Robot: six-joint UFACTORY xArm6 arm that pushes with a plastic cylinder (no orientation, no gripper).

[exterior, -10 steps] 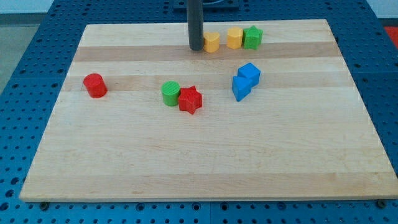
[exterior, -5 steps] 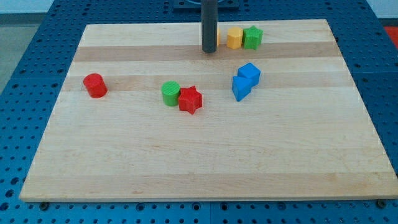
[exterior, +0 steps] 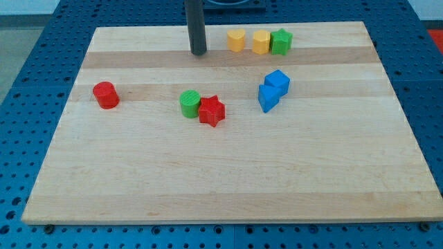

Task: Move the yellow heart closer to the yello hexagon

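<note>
Three blocks line the far edge of the desk (exterior: pixel 228 187): yellow heart (exterior: pixel 236 40), just beside it the yellow hexagon (exterior: pixel 260 41), which touches a green star (exterior: pixel 281 42). I see my tip (exterior: pixel 199 52) planted to the left of the heart, apart from it, touching no block. No pincer on this rod, so nothing is held.
</note>
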